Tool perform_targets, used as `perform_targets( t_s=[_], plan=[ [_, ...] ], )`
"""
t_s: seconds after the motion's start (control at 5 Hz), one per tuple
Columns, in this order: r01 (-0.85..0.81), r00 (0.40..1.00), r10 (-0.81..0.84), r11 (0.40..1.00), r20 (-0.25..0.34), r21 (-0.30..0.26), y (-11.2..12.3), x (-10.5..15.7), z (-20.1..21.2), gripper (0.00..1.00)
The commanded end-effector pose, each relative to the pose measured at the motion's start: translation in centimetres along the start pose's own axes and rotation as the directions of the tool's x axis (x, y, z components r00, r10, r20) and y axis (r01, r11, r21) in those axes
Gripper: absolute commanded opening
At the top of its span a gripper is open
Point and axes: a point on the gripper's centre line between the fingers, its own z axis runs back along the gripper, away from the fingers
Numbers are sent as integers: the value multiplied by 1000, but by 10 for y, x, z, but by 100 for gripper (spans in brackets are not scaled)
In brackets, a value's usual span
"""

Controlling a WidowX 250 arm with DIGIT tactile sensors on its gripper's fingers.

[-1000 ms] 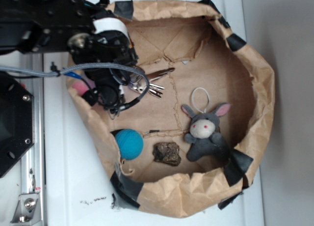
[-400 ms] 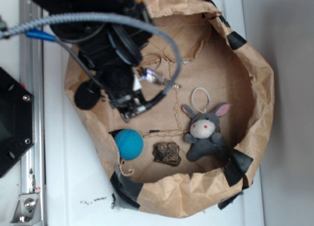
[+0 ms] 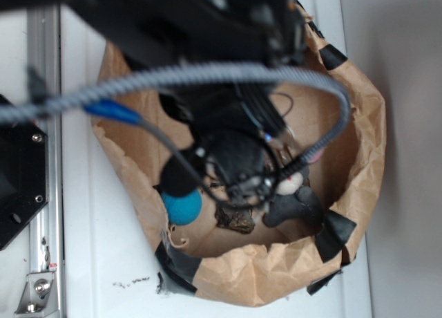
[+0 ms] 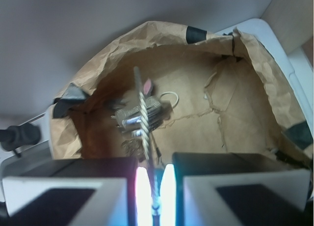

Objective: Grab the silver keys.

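Keys (image 4: pixel 141 115) fill the middle of your wrist view: the silver keys hang off a thin twisted wire that runs down into the narrow gap between the gripper (image 4: pixel 155 184) pads, so the jaws are pinched nearly together on that wire or clip, and the bunch dangles clear above the floor of the paper bag (image 4: pixel 206 132). Judge them light, hard and slippery; a loose bunch like this will swing and can slide through the pads, so the hold is best kept on the wire or clip rather than a single blade. Below them you can make out a white loop (image 4: pixel 170 98) and a pink ear tip.

From the exterior view the arm (image 3: pixel 235 152) covers most of the bag and partly hides the keys. Around it you see the blue ball (image 3: pixel 182 206), the dark rock (image 3: pixel 236 220) and part of the grey plush bunny (image 3: pixel 293 202). The tall crumpled bag wall and the trailing cable (image 3: pixel 207 79) are what could snag.
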Motion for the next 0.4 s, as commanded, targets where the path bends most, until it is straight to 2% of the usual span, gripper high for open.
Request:
perform_targets(
  t_s=[0.0, 0.2],
  plan=[
    [12, 1000, -12, 1000, 26, -18, -5, 7, 7, 0],
    [19, 999, -19, 1000, 37, -6, -3, 3, 9, 0]
  ],
)
